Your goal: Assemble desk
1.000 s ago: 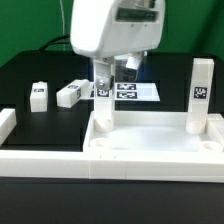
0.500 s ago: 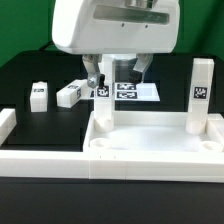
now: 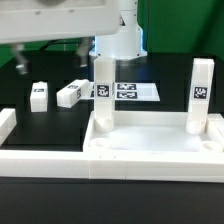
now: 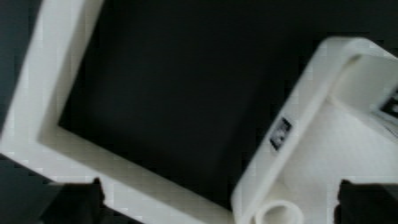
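Two seated legs stand upright in the far corner sockets of the tabletop, which rests on the table. Two loose legs sit beyond it, near each other. My pincer hangs above the table beside the tabletop, wide, holding nothing. Risks, as I judge them: reaching for one loose leg, a finger nudges its neighbour; a low swing topples a seated leg.
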Controlling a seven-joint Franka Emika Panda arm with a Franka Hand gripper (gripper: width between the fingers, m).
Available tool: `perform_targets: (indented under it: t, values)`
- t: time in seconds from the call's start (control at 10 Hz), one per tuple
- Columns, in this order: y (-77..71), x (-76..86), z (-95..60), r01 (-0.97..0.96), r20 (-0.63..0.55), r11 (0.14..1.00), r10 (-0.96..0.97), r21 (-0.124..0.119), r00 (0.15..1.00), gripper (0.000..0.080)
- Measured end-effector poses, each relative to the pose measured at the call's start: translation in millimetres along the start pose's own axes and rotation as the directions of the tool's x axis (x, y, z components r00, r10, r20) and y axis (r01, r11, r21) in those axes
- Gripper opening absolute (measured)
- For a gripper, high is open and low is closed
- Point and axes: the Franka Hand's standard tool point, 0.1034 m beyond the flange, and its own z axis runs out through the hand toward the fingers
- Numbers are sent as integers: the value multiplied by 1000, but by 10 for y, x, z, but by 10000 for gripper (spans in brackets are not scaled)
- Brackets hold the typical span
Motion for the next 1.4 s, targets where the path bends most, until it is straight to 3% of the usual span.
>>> perform_targets:
  t: [0.2, 0.5, 0.6, 0.7, 0.9, 1.3, 1.4]
  values:
    - [-61, 67, -13, -3, -1, 1000, 3, -2, 1000, 649]
    - [-47, 39, -3, -11, 2, 1000, 11, 1, 1000, 649]
    - [-55, -203, 22, -125, 60, 990, 121, 73, 991, 649]
    - [-82, -402, 68, -220, 112, 968, 206, 123, 972, 649]
    - [-266, -622, 223, -247, 149, 957, 225, 150, 963, 649]
    - [-285, -634, 243, -261, 157, 953, 237, 153, 959, 649]
    - [-379, -716, 316, -386, 198, 911, 356, 145, 913, 649]
